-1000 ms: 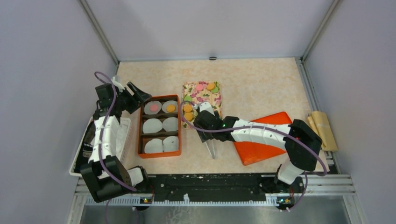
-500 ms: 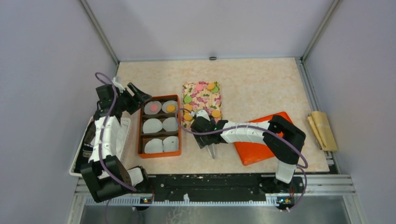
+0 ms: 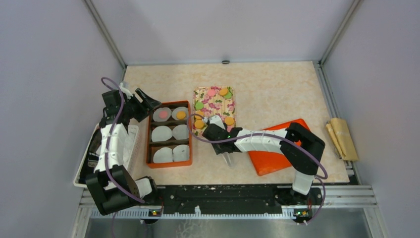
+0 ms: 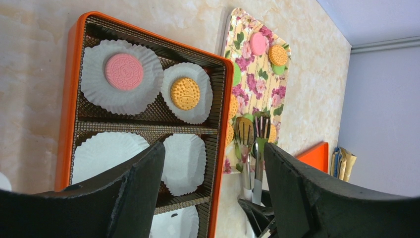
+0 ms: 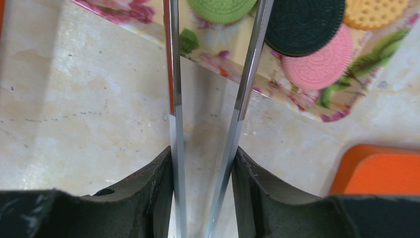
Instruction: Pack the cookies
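Top external view: most of the cookies [image 3: 224, 91] are not packed yet. Only 2 are in the orange box [image 3: 147, 144]: a pink cookie [image 4: 124, 71] & an orange cookie [image 4: 185, 93], each on its own white paper liner [image 3: 162, 134] in the far row. The other 4 liners have nothing on them, so I think the job is abt a third done. The rest of the cookies lie on the flower tray [image 3: 214, 104], just right of the box. At the near edge of that tray is a green cookie [image 5: 223, 7], w/ a black one & a pink one beside it. The tongs [image 5: 173, 74] point at that edge. Their 2 metal arms are spread, w/ the green cookie between them at the top of the right wrist view. The tips are cut off there, so I can't tell if they touch it. The right gripper [image 5: 202, 163] squeezes the tongs by the handle end. The right arm lies low & long over the table, reaching left, w/ its elbow above the flat orange lid [image 3: 270, 161]. The left gripper [image 4: 213, 163] hangs over the box w/ fingers wide apart & nothing in them. The left arm stands tall at the left side, wrist bent toward the box.
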